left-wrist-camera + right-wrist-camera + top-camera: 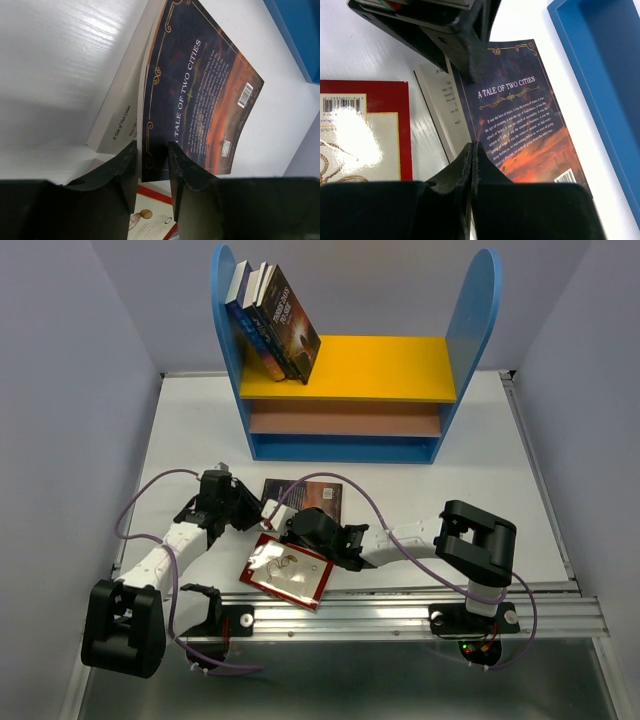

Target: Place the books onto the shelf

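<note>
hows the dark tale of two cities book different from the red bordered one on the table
The dark book has a dark cover with an orange sky; the red-bordered book is white inside a red border. The dark book's cover is lifted off its pages, with the left gripper astride it; the red-bordered book lies flat and closed. Both are on the table, not yet on the shelf.

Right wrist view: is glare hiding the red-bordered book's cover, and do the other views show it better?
Right wrist: yes, a white glare patch partly washes out the red-bordered book; the dark book reads sharp. Top external: that cover glints too, too small to read. Left wrist: only its corner shows, below bright table glare.
</note>
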{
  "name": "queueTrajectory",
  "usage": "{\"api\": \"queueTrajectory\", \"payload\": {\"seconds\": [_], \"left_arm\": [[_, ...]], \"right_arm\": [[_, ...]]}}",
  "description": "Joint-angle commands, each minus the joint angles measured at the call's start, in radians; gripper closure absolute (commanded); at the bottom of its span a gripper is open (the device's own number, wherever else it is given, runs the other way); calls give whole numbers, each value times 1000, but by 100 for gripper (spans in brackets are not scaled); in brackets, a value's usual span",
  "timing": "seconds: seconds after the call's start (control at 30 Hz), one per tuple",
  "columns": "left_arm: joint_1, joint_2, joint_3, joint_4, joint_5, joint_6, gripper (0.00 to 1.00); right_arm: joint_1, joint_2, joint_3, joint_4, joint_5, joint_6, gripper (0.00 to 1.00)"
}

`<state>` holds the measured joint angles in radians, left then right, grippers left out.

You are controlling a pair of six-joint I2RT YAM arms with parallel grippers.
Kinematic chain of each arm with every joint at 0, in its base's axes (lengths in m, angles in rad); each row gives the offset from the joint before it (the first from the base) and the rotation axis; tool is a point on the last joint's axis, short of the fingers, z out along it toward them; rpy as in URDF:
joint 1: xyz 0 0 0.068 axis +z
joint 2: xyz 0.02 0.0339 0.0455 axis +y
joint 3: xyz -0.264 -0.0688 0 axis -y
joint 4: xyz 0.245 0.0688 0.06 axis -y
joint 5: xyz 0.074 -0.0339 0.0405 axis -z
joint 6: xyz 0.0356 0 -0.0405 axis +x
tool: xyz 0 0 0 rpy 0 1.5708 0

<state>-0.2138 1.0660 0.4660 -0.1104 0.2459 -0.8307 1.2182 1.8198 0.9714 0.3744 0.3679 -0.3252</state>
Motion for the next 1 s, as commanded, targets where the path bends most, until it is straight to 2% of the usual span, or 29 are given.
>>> {"api": "queueTrajectory", "payload": {"seconds": [0.0, 0.03, 0.07, 0.13, 0.17, 0.2, 0.3, 0.33, 0.43, 0.5, 0.73, 0.8, 0.97], "left_arm": [[4, 5, -3, 49, 32, 13, 78], [4, 3, 0, 52, 32, 12, 92], [2, 2, 2, 51, 33, 8, 100], [2, -21, 8, 58, 32, -8, 100], [1, -32, 7, 60, 21, -19, 100], [-2, -59, 3, 67, 21, -37, 100], [-9, -110, 13, 69, 15, -53, 100], [-12, -121, 14, 69, 12, -59, 100], [-13, -133, 19, 61, 6, -59, 100], [-15, -129, 29, 52, 10, -51, 100], [-21, -130, 42, 29, 21, -28, 100], [-21, -142, 49, 18, 23, -22, 100], [-22, -161, 65, 6, 26, -22, 100]], "right_arm": [[-6, -30, 26, 52, 42, 3, 99], [-6, -31, 26, 49, 36, 5, 99], [-6, -31, 26, 44, 14, 0, 99], [-6, -33, 24, 35, -4, -15, 99], [-6, -33, 21, 31, -20, -20, 96], [-6, -33, 24, 23, -26, -28, 77], [-6, -31, 26, 9, -55, -49, 55], [-6, -31, 26, 5, -63, -64, 39], [-6, -31, 41, -9, -78, -60, 27], [-6, -27, 49, -9, -55, -54, 23], [-6, 44, 84, 75, 128, -89, 22], [-17, 67, 95, 101, 167, -87, 27], [-28, 104, 110, 106, 131, -98, 39]]}}
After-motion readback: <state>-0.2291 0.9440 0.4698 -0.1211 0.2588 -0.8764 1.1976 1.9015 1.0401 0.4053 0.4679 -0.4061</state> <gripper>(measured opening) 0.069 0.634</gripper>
